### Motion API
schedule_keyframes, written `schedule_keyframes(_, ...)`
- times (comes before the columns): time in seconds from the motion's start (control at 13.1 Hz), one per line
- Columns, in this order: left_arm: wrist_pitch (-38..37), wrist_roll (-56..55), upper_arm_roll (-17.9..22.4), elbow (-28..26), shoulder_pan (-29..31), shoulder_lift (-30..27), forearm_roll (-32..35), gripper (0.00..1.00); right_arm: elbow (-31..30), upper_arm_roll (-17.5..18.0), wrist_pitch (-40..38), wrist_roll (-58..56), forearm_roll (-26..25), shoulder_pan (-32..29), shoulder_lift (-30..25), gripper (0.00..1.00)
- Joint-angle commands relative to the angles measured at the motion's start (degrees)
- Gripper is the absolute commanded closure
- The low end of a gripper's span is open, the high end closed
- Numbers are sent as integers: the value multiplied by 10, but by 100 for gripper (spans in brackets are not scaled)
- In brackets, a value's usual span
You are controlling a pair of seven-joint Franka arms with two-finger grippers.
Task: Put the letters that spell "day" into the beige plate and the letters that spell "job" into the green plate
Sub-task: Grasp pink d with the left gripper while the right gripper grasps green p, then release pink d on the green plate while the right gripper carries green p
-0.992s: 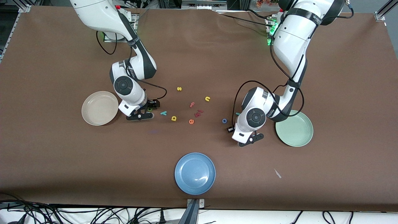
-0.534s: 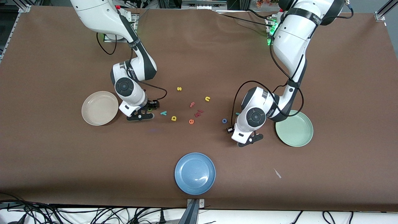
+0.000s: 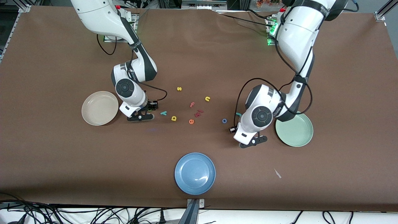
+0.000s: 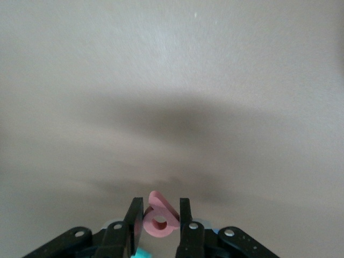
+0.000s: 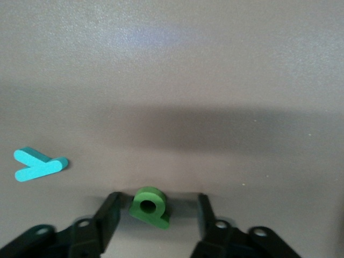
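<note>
Left hand [image 4: 157, 215] is clamped on the small pink-red foam "b" [image 4: 158, 220], held above the brown table [image 3: 342, 93] just beside the pale mint-green round plate [image 3: 298, 132]; in the front view its wrist hides the letter. Right hand [image 5: 156, 215], beside the cream-beige round plate [image 3: 98, 109], is low with fingers parted around the green foam "d" [image 5: 150, 206], not touching it. Teal-blue foam "y" [image 5: 37, 165] lies beside. Teal hooked "j" [image 3: 238, 114] is partly covered by the left arm; blue ring "o" [image 3: 224, 120] sits near it.

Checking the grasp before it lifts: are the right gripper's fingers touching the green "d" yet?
Apart. The right wrist view shows the right gripper straddling the green "d", with bare table visible between the letter and each finger.
</note>
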Motion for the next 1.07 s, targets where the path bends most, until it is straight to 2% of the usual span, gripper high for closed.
schedule_keyframes(0.0, -54, 141, 1, -13, 46, -45, -1, 100, 12, 2, 5, -3, 12, -2, 10, 44)
schedule_keyframes(0.31, -95, 295, 5, -20, 112, -57, 1, 100, 12, 8, 6, 4, 12, -2, 14, 58)
schedule_keyframes(0.46, -110, 324, 6, -28, 147, -54, 2, 100, 16, 9, 6, 3, 28, -2, 15, 68)
schedule_keyframes(0.61, -119, 340, 6, -33, 169, -49, 22, 100, 20, 9, 3, 0, 41, -2, 15, 72)
schedule_keyframes(0.84, -107, 350, 5, -75, 172, -43, 86, 100, 21, 9, 2, -5, 41, -2, 15, 76)
schedule_keyframes(0.99, -101, 369, 4, -76, 187, -30, 93, 99, 22, 9, -1, -8, 41, -2, 14, 87)
